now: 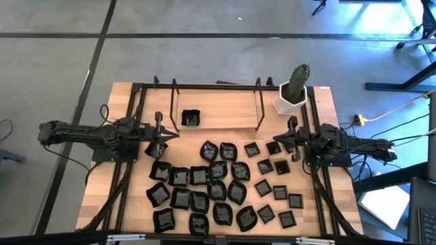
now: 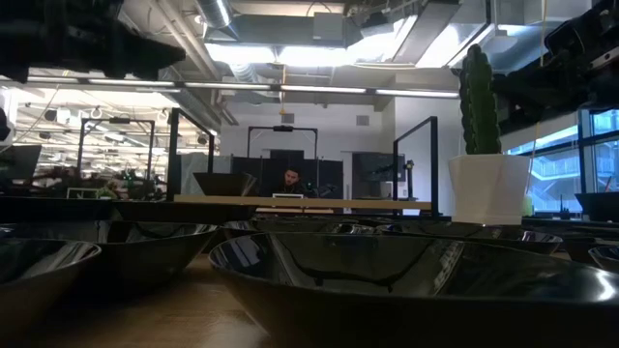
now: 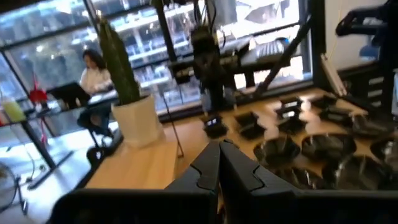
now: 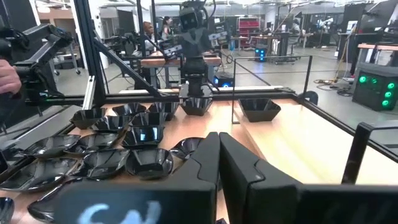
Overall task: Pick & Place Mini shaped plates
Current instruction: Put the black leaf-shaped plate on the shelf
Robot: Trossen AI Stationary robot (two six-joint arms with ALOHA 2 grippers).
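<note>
Black mini shaped plates (image 1: 218, 187), between hands

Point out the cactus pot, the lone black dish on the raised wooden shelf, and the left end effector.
Cactus pot (image 1: 291, 103): high view, on its white front wall.
Lone black dish (image 1: 191, 118): high view, on its centre.
Left end effector (image 1: 161, 136): high view, midway between its shut fingertips.

No legible text, label, brand, number or sign is to be found in any view. Pale, blurred marks are seen on the dark housing of the right gripper (image 4: 217, 146) in its own wrist view (possibly lettering, but no character can be made out).
</note>
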